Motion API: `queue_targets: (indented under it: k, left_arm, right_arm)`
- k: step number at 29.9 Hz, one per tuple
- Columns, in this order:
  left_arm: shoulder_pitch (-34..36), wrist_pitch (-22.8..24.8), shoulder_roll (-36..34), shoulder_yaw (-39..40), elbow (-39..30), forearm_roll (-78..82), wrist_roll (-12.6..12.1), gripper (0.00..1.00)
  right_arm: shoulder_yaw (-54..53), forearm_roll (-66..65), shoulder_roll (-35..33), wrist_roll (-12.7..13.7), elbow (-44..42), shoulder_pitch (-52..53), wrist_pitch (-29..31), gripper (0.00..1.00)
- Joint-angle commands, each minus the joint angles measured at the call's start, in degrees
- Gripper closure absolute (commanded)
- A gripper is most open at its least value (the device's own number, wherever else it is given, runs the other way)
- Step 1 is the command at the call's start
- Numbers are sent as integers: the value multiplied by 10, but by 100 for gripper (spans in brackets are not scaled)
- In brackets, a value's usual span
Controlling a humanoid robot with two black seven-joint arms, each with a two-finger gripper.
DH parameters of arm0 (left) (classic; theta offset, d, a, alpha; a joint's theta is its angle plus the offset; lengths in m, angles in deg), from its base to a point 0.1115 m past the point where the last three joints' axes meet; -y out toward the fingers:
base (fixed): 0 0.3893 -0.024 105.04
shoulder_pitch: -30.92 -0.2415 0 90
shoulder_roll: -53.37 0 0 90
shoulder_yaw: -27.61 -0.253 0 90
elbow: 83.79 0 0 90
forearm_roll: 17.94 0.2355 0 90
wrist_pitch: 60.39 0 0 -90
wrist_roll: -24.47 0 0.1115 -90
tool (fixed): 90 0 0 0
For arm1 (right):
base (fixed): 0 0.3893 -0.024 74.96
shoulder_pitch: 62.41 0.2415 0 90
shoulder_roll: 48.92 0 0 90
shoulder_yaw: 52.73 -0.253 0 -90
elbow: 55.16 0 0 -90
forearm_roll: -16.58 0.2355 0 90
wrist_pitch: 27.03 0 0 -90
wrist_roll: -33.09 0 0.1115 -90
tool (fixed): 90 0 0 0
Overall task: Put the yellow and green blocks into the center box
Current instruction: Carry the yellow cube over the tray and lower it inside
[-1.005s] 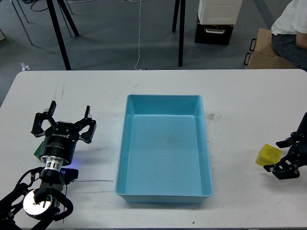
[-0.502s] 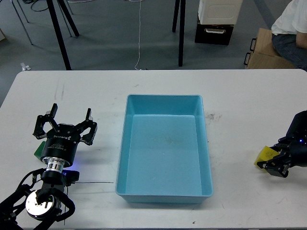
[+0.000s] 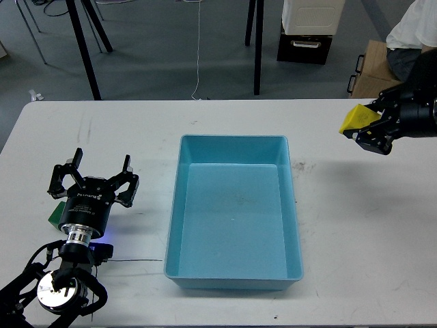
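My right gripper is shut on the yellow block and holds it high in the air, to the right of the blue center box and above the table's right side. My left gripper is open, its fingers spread, over the left part of the table. The green block lies on the table just left of that gripper's wrist, mostly hidden behind it. The box is empty.
The white table carries only the box and the green block. Beyond its far edge stand black stand legs, a black-and-white case and a cardboard box, with a seated person at top right.
My right gripper closed on the yellow block at the table's right edge and lifted it up and toward the far side. The left arm has barely moved.
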Motion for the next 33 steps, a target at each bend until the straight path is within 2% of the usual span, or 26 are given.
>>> queue_targets:
  k: [1,10,15,23,25,27,31,33]
  left_arm:
    - [0,-1,0,0,0,0,0,0]
    - [1,-1,0,0,0,0,0,0]
    - [1,-1,0,1,0,0,0,0]
    - [1,-1,2,1,0,0,0,0]
    - [1,-1,2,1,0,0,0,0]
    - [1,0,1,2,0,0,0,0]
    - [1,0,1,2,0,0,0,0]
    - [3,-1,1,2,0,0,0,0]
  right_arm:
    - [84,23,58,0,2,76,-2,100]
    - [165,69,237,0,-12,102,0,100]
    - [194,78,318,0,-58,97,0,100]
    - [232,79,405,0,-107,66,0,99]
    - [234,77,413,0,-115,57,0,95]
    - [234,77,416,0,-122,48,0,86]
    - [234,89,418,0,-130,41,1,37]
    - [234,105,416,0,-130,41,1,21]
